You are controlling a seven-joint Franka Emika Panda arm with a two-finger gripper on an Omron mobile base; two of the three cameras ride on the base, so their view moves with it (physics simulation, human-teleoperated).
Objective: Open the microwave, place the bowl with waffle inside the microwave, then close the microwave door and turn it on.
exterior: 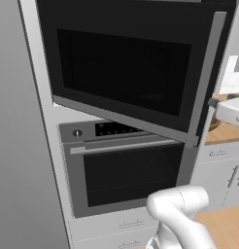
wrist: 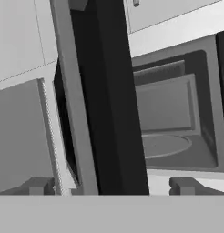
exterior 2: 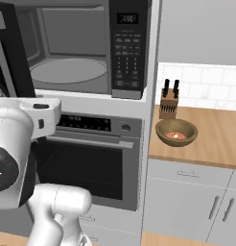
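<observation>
While the gripper [wrist: 109, 185] sits wide open, empty, short of the microwave door [exterior: 126, 68] edge, the door hangs swung out from the microwave [exterior 2: 81, 48]. Risk: arm clips the door en route, pushing it back shut. Bowl [exterior 2: 176, 132] w/ waffle waits on the counter [exterior 2: 211, 139] right of the microwave. Keypad and display text too blurred to read; no brands legible.

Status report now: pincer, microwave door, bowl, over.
Pincer open, short of door edge. Microwave door swung open, turntable bare. Bowl on counter beside knife block.
</observation>
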